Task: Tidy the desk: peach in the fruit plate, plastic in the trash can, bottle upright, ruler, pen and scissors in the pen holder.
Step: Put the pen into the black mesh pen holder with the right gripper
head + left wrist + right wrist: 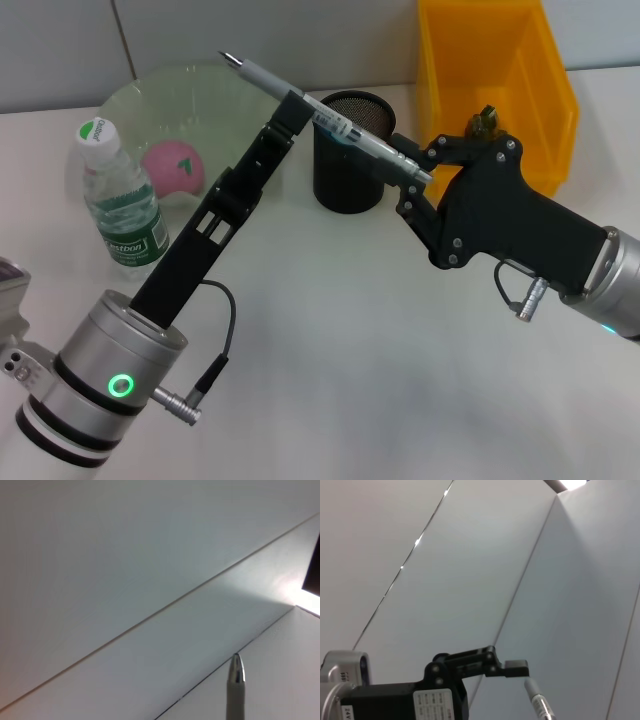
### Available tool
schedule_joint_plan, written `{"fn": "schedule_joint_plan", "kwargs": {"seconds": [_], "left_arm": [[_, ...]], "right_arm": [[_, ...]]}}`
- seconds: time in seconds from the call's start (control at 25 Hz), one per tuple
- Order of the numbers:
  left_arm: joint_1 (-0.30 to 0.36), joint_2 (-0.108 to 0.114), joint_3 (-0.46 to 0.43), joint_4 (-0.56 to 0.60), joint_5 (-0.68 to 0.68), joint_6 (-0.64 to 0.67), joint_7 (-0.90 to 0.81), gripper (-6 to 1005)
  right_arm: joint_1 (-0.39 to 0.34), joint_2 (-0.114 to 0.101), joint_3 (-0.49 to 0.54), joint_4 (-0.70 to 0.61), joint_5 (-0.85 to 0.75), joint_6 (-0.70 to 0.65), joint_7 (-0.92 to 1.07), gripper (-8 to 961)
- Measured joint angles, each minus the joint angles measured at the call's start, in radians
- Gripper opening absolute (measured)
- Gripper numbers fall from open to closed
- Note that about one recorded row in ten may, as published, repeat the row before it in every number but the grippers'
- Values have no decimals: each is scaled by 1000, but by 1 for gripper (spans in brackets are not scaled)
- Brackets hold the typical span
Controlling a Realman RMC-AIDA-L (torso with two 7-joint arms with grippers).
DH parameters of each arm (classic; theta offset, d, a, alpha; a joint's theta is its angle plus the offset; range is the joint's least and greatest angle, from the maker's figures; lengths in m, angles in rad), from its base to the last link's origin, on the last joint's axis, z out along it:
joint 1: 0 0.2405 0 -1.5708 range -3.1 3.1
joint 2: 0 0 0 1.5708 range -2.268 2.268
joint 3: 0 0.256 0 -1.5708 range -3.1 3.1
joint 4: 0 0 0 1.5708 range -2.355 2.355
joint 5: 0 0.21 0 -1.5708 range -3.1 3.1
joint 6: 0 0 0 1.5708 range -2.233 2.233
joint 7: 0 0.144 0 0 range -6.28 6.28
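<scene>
My right gripper is shut on a grey pen [262,79], held slanting in the air over the black mesh pen holder [348,150]. The pen's rear end lies between the closed fingers of my right gripper [398,166]. The pen's tip [236,680] shows in the left wrist view and its end [540,705] in the right wrist view. A pink peach [178,166] rests in the green fruit plate [135,100]. The bottle [120,200] stands upright at the left. The yellow trash can [520,60] sits at the back right. Ruler, scissors and plastic are out of view.
The white desk [340,330] stretches in front of both arms. A wall rises right behind the plate and the trash can. Both wrist views face the ceiling and walls.
</scene>
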State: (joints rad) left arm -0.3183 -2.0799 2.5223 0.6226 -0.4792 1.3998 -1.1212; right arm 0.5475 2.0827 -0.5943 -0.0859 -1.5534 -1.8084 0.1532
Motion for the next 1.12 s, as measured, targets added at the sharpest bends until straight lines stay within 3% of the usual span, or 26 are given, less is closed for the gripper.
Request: {"fn": "schedule_joint_plan", "kwargs": {"seconds": [0.32, 0.56, 0.6, 0.64, 0.68, 0.76, 0.88, 1.12], "left_arm": [[6, 0, -1, -56, 44, 54, 125, 817], [-55, 12, -23, -228, 274, 170, 389, 824], [-69, 13, -33, -263, 309, 188, 412, 823], [-76, 13, -41, -282, 328, 196, 421, 821], [-76, 13, -41, -282, 328, 196, 421, 819], [-122, 17, -106, -407, 421, 216, 431, 815], [-140, 19, -129, -455, 453, 217, 433, 817], [-163, 24, -142, -514, 466, 219, 437, 823]], "right_arm": [[-41, -2, 111, -1, 6, -57, 44, 131], [-84, -7, 230, -72, 76, -80, 349, 131], [-92, -7, 235, -151, 89, -58, 513, 131], [-92, -7, 235, -151, 89, -58, 513, 131], [-93, -7, 233, -196, 89, -40, 594, 131], [-91, -7, 223, -288, 74, 2, 753, 131], [-79, -12, 189, -448, 20, 82, 994, 132], [-30, -60, 89, -689, -133, 150, 1392, 132]]}}
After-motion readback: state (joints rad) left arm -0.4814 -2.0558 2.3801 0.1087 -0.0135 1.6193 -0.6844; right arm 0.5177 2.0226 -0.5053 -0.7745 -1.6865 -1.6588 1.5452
